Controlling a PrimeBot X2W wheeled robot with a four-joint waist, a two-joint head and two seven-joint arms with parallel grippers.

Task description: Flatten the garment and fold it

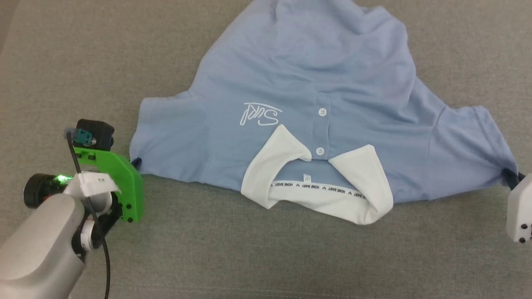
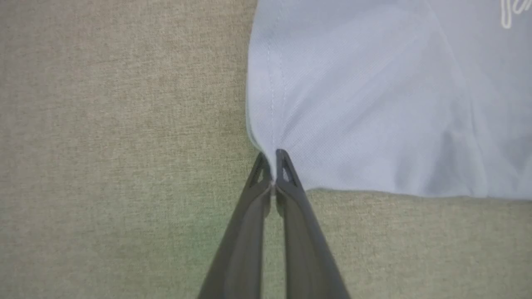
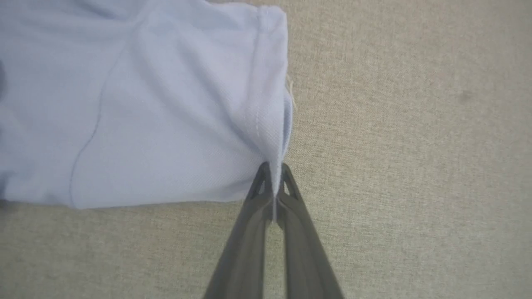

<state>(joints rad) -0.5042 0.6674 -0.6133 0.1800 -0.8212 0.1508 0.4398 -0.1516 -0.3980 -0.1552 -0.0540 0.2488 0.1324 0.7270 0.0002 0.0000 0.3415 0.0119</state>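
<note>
The garment (image 1: 316, 95), a light blue polo shirt with a white collar, white buttons and a white cursive logo, lies face up on the grey fabric surface, collar nearest me, its body bunched toward the far side. My left gripper (image 1: 135, 162) is shut on the corner of the sleeve hem at the left; in the left wrist view the gripper (image 2: 272, 160) pinches the garment (image 2: 374, 104) between its tips. At the right sleeve corner my right gripper (image 1: 510, 176) is shut on the hem, and the right wrist view shows the gripper (image 3: 274, 170) clamping the garment (image 3: 166, 124).
A grey woven fabric surface (image 1: 249, 249) spreads under and around the shirt. My left arm's pale forearm and green wrist bracket (image 1: 120, 178) stand at the lower left. The right wrist's white housing (image 1: 519, 211) sits at the right edge.
</note>
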